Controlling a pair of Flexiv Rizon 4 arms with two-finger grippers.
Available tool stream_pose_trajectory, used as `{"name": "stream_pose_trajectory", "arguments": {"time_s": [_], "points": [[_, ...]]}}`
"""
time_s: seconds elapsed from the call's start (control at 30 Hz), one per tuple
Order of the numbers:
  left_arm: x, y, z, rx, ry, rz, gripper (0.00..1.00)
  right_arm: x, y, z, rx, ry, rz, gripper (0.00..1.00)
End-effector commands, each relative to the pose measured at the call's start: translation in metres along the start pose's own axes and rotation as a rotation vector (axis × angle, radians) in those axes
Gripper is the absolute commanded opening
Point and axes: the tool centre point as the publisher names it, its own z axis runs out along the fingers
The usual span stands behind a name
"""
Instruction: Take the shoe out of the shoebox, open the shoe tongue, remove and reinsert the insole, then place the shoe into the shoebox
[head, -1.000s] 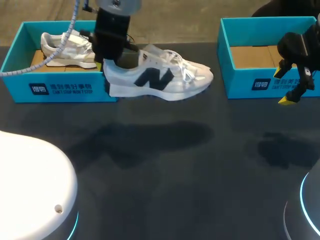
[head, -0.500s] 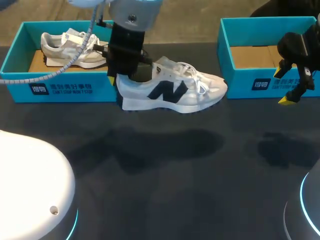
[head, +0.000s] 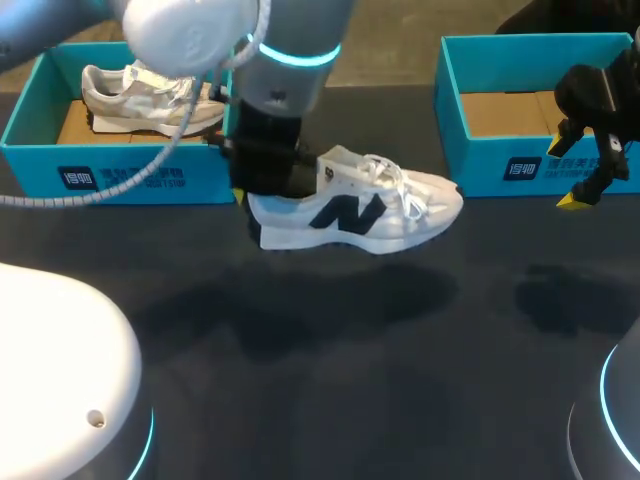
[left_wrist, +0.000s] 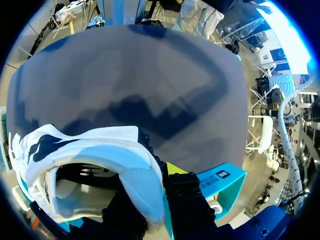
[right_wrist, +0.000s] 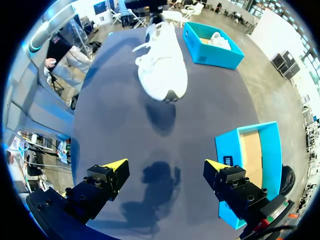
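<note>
A white sneaker (head: 355, 210) with a dark side logo hangs above the table, toe pointing right. My left gripper (head: 262, 185) is shut on its heel. In the left wrist view the heel collar of the sneaker (left_wrist: 90, 155) is pinched in the left gripper (left_wrist: 150, 195), one finger inside the shoe and one outside. The blue shoebox (head: 120, 170) at the back left holds a second white shoe (head: 150, 95). My right gripper (head: 585, 190) hovers open in front of the blue box (head: 540, 150) at the back right. From the right wrist, the right gripper (right_wrist: 165, 165) is spread wide with the sneaker (right_wrist: 162, 72) far ahead.
The dark table (head: 330, 380) stretches bare between the two boxes and toward the front edge. The right box (right_wrist: 252, 155) shows only its cardboard floor. White robot bases stand at the front left (head: 60, 370) and front right (head: 615, 410) corners.
My left arm has carried the sneaker to the right and nearer the front, away from the left shoebox. The right arm has stayed still.
</note>
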Motion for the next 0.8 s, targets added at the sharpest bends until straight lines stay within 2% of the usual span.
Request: {"name": "stream_pose_trajectory", "arguments": {"time_s": [0.03, 0.3, 0.47, 0.67, 0.8], "points": [[-0.002, -0.010, 0.023, -0.016, -0.032, -0.007, 0.00, 0.000, 0.000, 0.001, 0.003, 0.001, 0.001, 1.00], [-0.007, -0.022, 0.062, 0.024, -0.035, -0.053, 0.00, 0.000, 0.000, 0.001, 0.003, 0.001, 0.001, 1.00], [-0.008, -0.027, 0.079, 0.028, -0.041, -0.065, 0.00, 0.000, 0.000, 0.001, 0.003, 0.001, 0.001, 1.00], [-0.018, -0.033, 0.099, 0.061, -0.031, -0.066, 0.00, 0.000, 0.000, 0.001, 0.003, 0.001, 0.001, 1.00], [-0.021, -0.038, 0.111, 0.051, -0.034, -0.076, 0.00, 0.000, 0.000, 0.001, 0.003, 0.001, 0.001, 1.00]]}}
